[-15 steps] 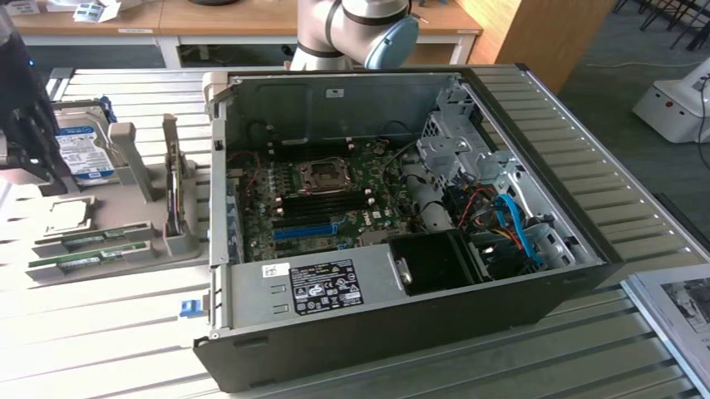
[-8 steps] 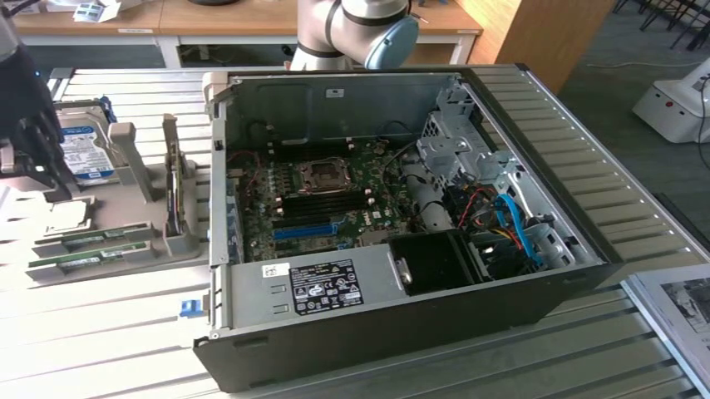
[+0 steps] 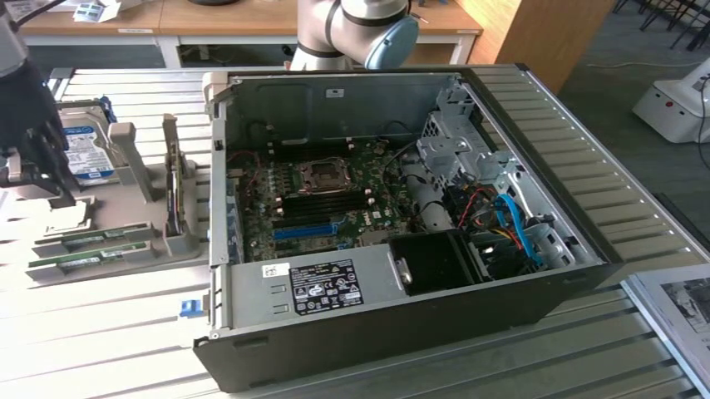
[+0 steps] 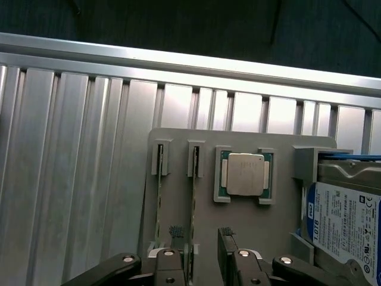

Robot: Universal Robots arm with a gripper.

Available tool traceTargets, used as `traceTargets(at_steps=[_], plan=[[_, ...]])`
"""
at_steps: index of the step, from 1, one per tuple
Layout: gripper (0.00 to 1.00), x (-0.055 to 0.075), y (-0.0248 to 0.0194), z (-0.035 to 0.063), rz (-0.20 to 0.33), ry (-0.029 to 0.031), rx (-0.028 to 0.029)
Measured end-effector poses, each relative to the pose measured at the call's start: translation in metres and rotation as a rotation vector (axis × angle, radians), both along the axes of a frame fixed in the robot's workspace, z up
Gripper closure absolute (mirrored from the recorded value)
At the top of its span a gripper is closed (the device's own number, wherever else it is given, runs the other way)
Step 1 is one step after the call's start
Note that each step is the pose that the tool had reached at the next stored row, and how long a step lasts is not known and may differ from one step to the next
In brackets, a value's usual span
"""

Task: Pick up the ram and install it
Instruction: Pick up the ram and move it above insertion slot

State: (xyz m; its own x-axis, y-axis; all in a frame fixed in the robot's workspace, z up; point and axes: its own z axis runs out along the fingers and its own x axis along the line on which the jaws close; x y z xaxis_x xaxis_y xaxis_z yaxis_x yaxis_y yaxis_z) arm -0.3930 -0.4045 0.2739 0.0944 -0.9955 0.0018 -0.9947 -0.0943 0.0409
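1. Ram (image 4: 194, 205) is standing on edge in a grey holder's (image 4: 178, 143) slot on the slatted tabletop (image 4: 71, 167).
2. The fingers (image 4: 226, 244) are hanging released, spread either side of this ram, gripping nothing.
3. A second stick (image 4: 159, 205) is sitting just beside it; a processor (image 4: 245, 174) and hard drive (image 4: 348, 220) are sharing the holder.
4. An open computer case (image 3: 388, 341) is lying nearby.

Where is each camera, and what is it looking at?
Exterior view: off the arm, high up, looking down at the open computer case; the arm shows behind it.
Wrist view: on the wrist, looking down at the gray holder; the open gripper shows over one ram stick.
Both see the holder, ram sticks and hard drive.
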Motion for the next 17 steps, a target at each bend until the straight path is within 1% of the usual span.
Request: traceTargets(at_steps=[17], plan=[[0.64, 0.0, 0.0, -0.0224, 0.0, 0.0, -0.0044]])
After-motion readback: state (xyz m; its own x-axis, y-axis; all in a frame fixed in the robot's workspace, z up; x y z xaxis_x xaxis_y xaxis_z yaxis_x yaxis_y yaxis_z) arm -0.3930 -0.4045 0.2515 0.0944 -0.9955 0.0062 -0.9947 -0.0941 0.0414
